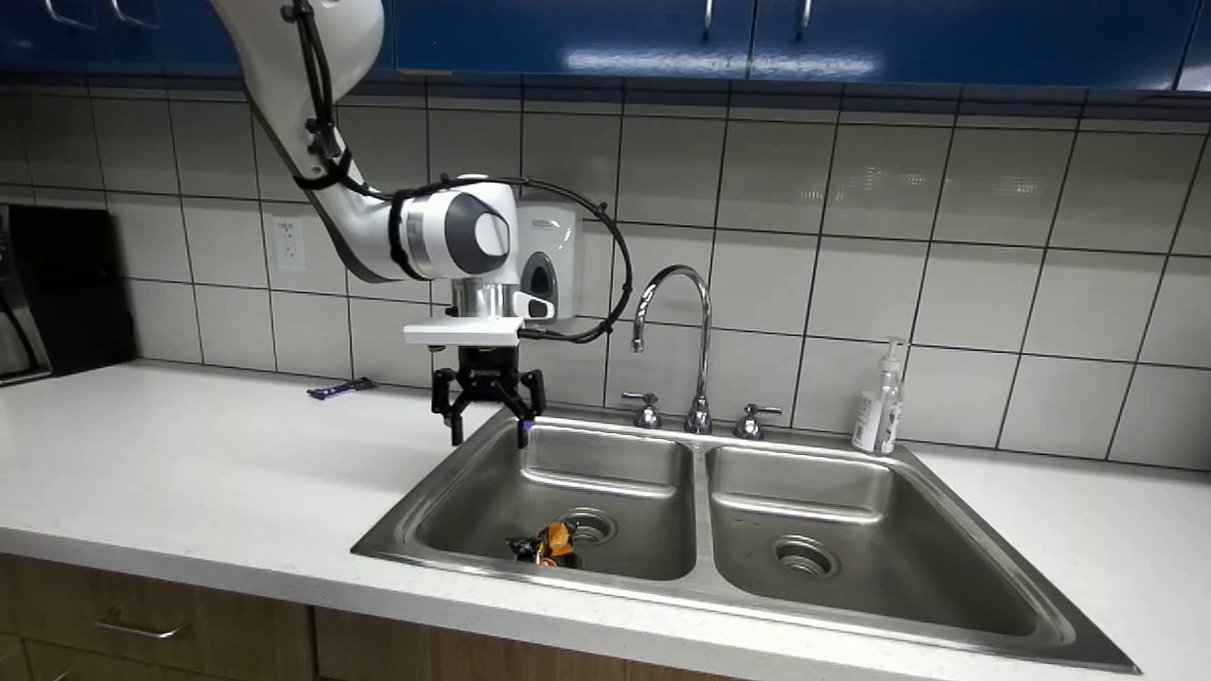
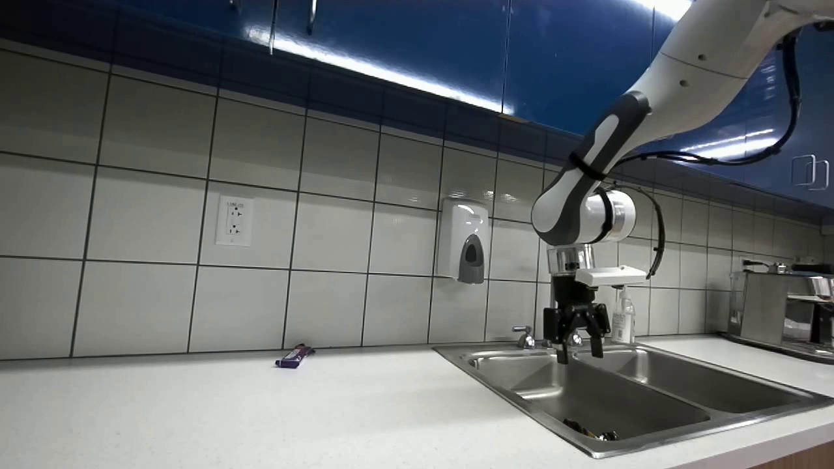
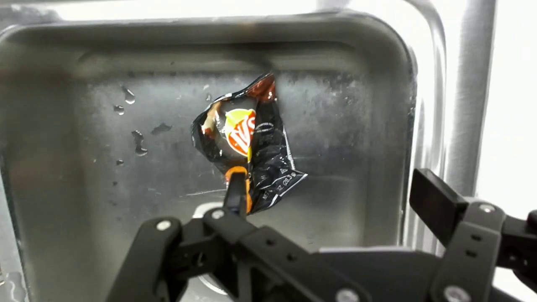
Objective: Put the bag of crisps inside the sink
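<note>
The bag of crisps is black, orange and yellow. It lies crumpled on the floor of a basin of the steel double sink, near the drain, and shows in both exterior views [image 1: 556, 542] [image 2: 588, 431] and in the wrist view [image 3: 268, 138]. The sink's rim [image 1: 702, 530] also shows in an exterior view [image 2: 521, 409] and the wrist view [image 3: 463, 96]. My gripper [image 1: 490, 437] hangs above that same basin with its fingers spread wide and nothing between them. It also shows in an exterior view [image 2: 580, 355]. In the wrist view [image 3: 331, 191] one finger covers the bag's lower edge.
A chrome faucet [image 1: 702, 331] with two handles stands behind the sink. A soap bottle [image 1: 878, 407] stands at its back corner. A purple wrapped bar [image 1: 342, 388] lies on the counter [image 1: 236, 454] by the wall. A soap dispenser [image 2: 464, 241] hangs on the tiles.
</note>
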